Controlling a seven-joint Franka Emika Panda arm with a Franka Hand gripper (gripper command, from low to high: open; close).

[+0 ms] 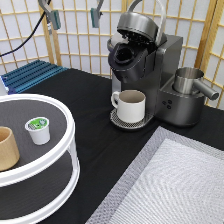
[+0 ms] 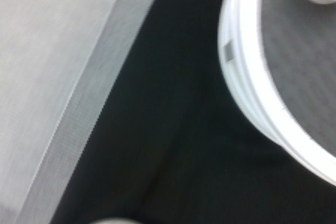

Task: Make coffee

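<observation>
Exterior view first: we see the gripper's two fingers at the top left, spread wide open. The coffee pod sits upright, green-and-white foil up, on the top tier of a white two-tier turntable at the frame's left, with a tan wooden cup just beside it toward the lower left, the two apart. At upper centre stands the coffee machine, its lid raised and the pod chamber open. A white mug rests on its drip tray. A grey mat fills the lower right of the black bench. Wrist view gives us only the turntable's white rim, the black bench surface and the mat's edge.
</observation>
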